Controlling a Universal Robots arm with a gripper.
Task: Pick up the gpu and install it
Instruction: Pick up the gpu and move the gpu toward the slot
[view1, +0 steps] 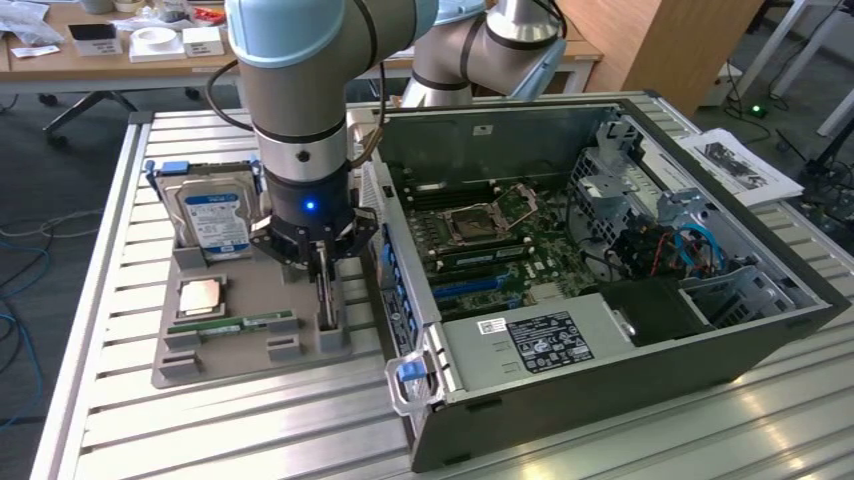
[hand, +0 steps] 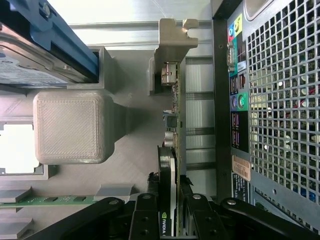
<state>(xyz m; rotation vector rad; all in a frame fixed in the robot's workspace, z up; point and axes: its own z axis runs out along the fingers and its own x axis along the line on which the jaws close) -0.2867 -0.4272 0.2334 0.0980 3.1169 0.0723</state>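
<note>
The fingers (hand: 145, 215) of the arm's gripper (view1: 322, 268) are closed on the gpu (hand: 168, 172), one on each flat face, pinching the thin card near the end that lies away from its silvery metal bracket (hand: 173, 36). The gpu (view1: 327, 305) stands on edge in a slot of the grey holder (view1: 220, 368), and nothing shows it lifted clear. By that reading the pick-up is at the grasp and the install is not yet begun.

In the wrist view the card's long axis runs straight out from the fingers to the bracket. In the exterior view it runs from under the gripper toward the holder's near edge.

The holder lies on the slatted metal bench (view1: 200, 435) and carries other parts. A boxy hard drive (view1: 214, 220) with a blue-and-white label stands upright toward the exterior view's left of the card. A narrow green memory stick (view1: 247, 325) lies flat, also toward that left.

The open computer case (view1: 747, 335) lies on its side just beside the holder, on the exterior view's right of the gripper. Its perforated rear panel (hand: 280, 100) runs alongside the card's long axis. The motherboard (view1: 501, 245) faces up inside, with a blue slot (view1: 470, 284) near the case's rear edge, on the card's side. The single arm stands directly over the card.
</note>
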